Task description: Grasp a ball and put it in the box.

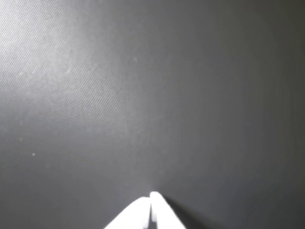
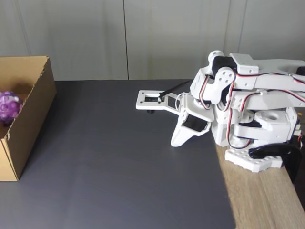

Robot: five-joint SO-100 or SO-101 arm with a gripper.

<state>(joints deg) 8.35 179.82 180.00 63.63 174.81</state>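
Already we see the ball (image 2: 9, 106) sitting inside the box (image 2: 29, 121) at the worktop's (image 2: 119, 167) left edge in the fixed view, so we judge the job basically done. Our claw (image 2: 175, 141) is clenched w/ nothing in it, tips pressed together in the wrist view (image 1: 151, 202), pointing almost level near the dark mat's right edge. The arm is folded back over its base, prob. a rest pose, well apart from the box.

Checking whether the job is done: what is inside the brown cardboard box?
The bumpy purple, pink and white rubbery ball sits inside the brown corrugated cardboard box. The box's near wall and the picture's left edge hide the rest of its inside.
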